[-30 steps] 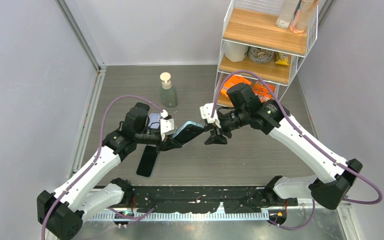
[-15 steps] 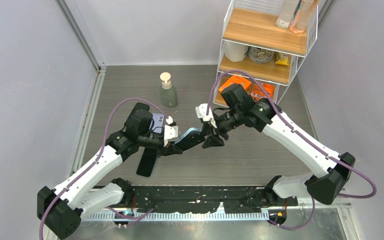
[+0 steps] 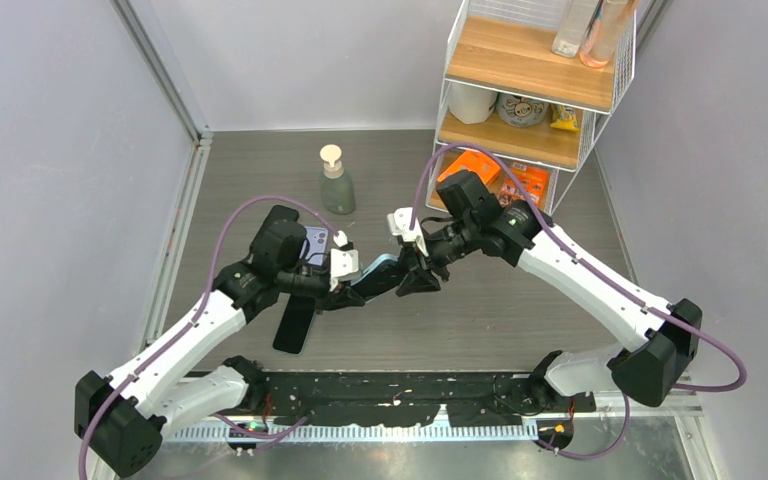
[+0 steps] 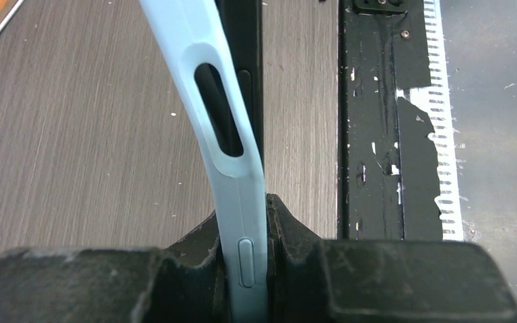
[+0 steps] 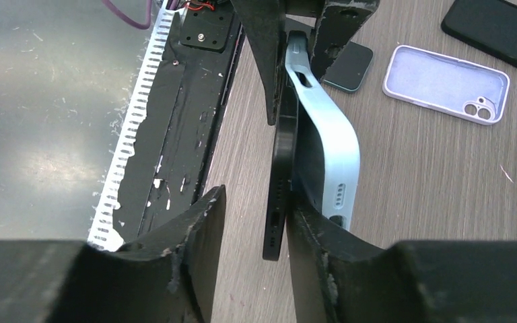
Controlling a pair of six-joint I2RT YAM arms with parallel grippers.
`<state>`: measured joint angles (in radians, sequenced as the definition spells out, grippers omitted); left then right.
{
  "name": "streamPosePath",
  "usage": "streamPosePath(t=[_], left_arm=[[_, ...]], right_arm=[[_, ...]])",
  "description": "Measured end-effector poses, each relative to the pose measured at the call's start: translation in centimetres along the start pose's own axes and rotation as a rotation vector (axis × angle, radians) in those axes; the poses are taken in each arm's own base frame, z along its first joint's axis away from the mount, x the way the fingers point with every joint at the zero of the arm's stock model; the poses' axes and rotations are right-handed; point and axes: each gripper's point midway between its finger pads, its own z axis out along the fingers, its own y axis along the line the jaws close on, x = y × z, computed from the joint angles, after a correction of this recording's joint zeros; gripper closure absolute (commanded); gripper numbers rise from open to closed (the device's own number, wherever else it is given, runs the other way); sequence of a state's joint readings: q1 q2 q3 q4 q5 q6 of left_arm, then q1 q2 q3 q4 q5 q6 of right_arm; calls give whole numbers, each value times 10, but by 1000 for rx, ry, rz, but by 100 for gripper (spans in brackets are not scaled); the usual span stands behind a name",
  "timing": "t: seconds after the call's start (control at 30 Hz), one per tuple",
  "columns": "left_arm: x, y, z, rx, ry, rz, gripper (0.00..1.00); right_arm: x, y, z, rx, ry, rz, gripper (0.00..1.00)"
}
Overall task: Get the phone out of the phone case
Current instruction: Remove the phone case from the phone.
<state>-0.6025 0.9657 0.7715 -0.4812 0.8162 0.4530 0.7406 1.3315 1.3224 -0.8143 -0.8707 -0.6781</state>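
Note:
A light blue phone case (image 3: 380,271) with a black phone in it is held in the air between my arms. My left gripper (image 3: 345,287) is shut on one end of the case (image 4: 232,134), with the phone (image 4: 242,67) beside it. My right gripper (image 5: 256,202) is open at the other end. Its right finger (image 5: 309,242) sits wedged between the phone (image 5: 279,182) and the peeled-back case (image 5: 333,155). The phone's end lies between the jaws, apart from the left finger (image 5: 198,229).
An empty lilac case (image 5: 447,84) and a black phone (image 3: 295,322) lie on the table under my left arm. A soap bottle (image 3: 337,182) stands behind. A wire shelf (image 3: 530,90) is at the back right. The black base plate (image 3: 400,400) runs along the near edge.
The left gripper kept hold of the case. The right gripper moved left up to the case's free end, and its finger now sits between phone and case.

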Motion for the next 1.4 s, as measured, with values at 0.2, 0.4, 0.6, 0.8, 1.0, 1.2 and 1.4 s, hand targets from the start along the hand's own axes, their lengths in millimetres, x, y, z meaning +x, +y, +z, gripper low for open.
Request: streamPosePath(t=[0.2, 0.4, 0.6, 0.8, 1.0, 1.2, 1.4], left_arm=[[-2, 4, -1, -25, -5, -44, 100], [-2, 6, -3, -36, -11, -88, 100], [-5, 15, -5, -70, -30, -105, 70], [-27, 27, -10, -117, -105, -82, 39], [-53, 38, -22, -184, -141, -62, 33], [-74, 49, -35, -258, -156, -40, 30], [-89, 55, -46, -308, -160, -40, 28]], right_arm=[[6, -4, 8, -9, -26, -13, 66], [7, -14, 12, 11, -40, -22, 94], [6, -22, 11, 45, -40, -10, 95], [18, -20, 14, 60, 11, 8, 95], [28, -24, 12, 102, 59, 19, 95], [27, -26, 6, 139, 68, 6, 95], [22, -27, -1, 171, 66, -14, 95]])
